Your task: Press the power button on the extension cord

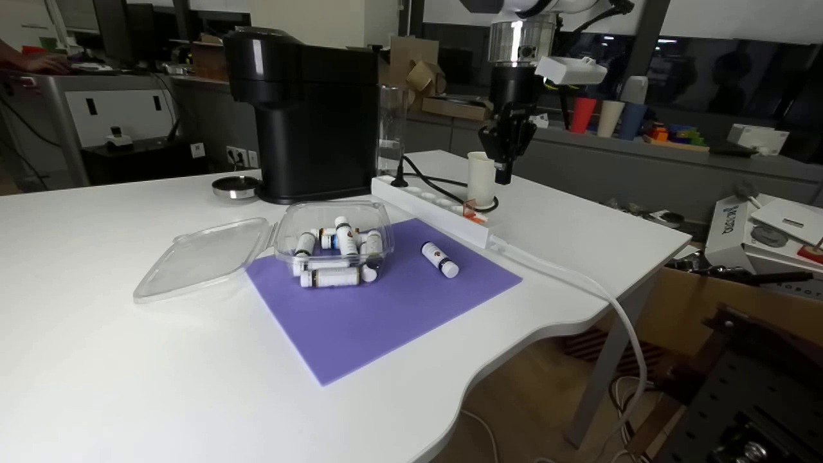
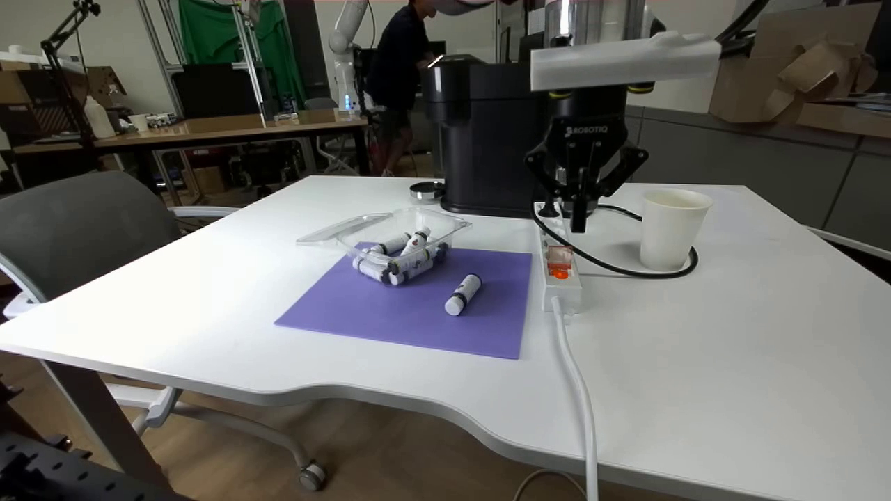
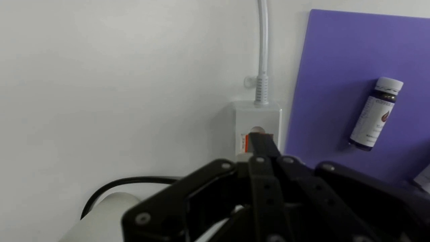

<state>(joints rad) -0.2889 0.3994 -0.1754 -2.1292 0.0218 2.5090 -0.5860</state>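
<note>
The extension cord, a long white power strip (image 1: 427,209), lies on the table beside the purple mat; it also shows in an exterior view (image 2: 569,299) and the wrist view (image 3: 258,116). Its white cable leaves the near end. The power button (image 2: 560,274) shows bright orange-red near that end, with a translucent reddish flap standing beside it; it also shows in an exterior view (image 1: 474,219). My gripper (image 2: 579,224) is shut and empty, pointing down above the strip, apart from it. In the wrist view the fingertips (image 3: 263,139) cover part of the button (image 3: 247,143).
A white cup (image 2: 672,233) stands close beside the strip, with a black cable (image 2: 626,275) looping round it to a plug in the strip. A black coffee machine (image 1: 308,122) stands behind. The purple mat (image 1: 366,328) holds a clear box (image 1: 334,215) of vials and a loose vial (image 1: 440,259).
</note>
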